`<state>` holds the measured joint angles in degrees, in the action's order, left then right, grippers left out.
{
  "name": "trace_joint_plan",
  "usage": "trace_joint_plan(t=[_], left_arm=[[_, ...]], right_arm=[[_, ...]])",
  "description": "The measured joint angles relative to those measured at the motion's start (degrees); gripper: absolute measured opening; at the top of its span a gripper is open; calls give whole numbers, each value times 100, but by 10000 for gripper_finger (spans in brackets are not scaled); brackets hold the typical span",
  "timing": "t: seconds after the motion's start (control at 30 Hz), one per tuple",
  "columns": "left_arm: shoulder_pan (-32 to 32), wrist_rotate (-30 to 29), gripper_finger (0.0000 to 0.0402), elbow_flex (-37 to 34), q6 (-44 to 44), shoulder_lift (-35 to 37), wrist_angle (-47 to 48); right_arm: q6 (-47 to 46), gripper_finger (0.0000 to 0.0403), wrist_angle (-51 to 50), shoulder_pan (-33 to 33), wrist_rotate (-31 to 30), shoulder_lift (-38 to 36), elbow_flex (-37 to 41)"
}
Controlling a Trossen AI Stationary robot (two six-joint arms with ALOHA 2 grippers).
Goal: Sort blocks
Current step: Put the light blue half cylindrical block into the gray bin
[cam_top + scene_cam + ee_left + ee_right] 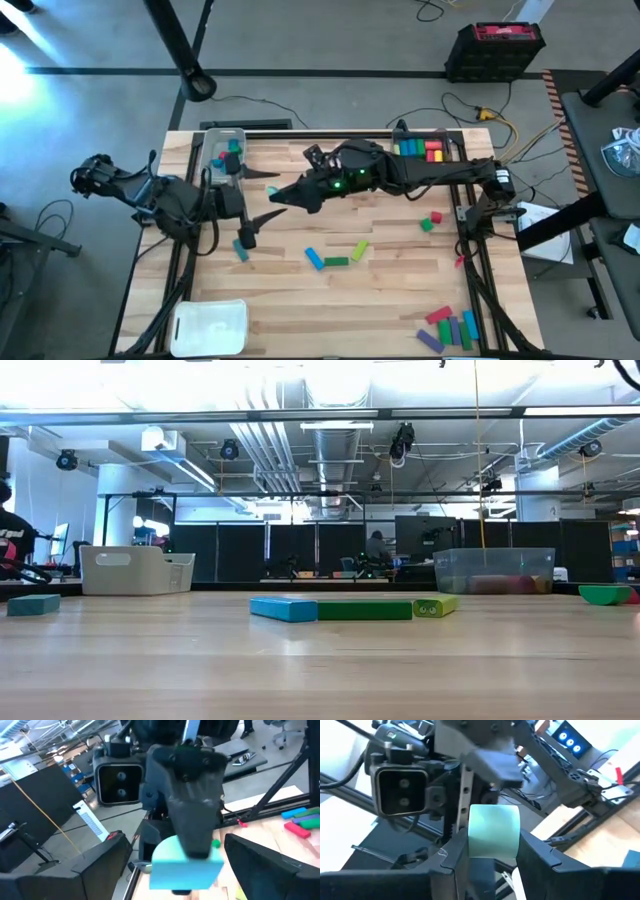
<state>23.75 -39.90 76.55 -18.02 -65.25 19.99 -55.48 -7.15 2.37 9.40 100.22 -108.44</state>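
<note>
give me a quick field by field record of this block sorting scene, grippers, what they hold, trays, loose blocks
left gripper: over the table's left middle, tips facing the right arm's
right gripper: mid-table, shut on the teal block
handover: same block shows in the left wrist view between the other arm's fingers
grey-white tray: far left, holds teal blocks
far right tray: red, yellow, green, blue blocks
white tray: near left corner
loose centre blocks: blue bar, green bar, yellow-green block
near right cluster: red, green, blue, purple bars
</note>
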Motion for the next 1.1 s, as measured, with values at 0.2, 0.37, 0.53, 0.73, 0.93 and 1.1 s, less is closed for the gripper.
trace_joint_plan(t=[0.2,0.37,0.53,0.73,0.93,1.1], left_arm=[[-27,-6,311,36,-15,-72,24],[-25,-5,283,47,-15,-68,-52],[-20,2,236,47,35,-68,-81],[-18,22,164,132,95,-72,-43],[-24,238,142,434,242,-85,348],[-18,247,142,810,824,32,1339]], right_arm=[[-11,122,23,52,6,3,0],[-48,122,97,99,5,3,0],[-105,122,223,101,-3,2,-2],[-179,122,247,69,-79,1,-6],[-294,144,287,4,-174,-4,-20],[60,230,35,-43,-189,-60,-5]])
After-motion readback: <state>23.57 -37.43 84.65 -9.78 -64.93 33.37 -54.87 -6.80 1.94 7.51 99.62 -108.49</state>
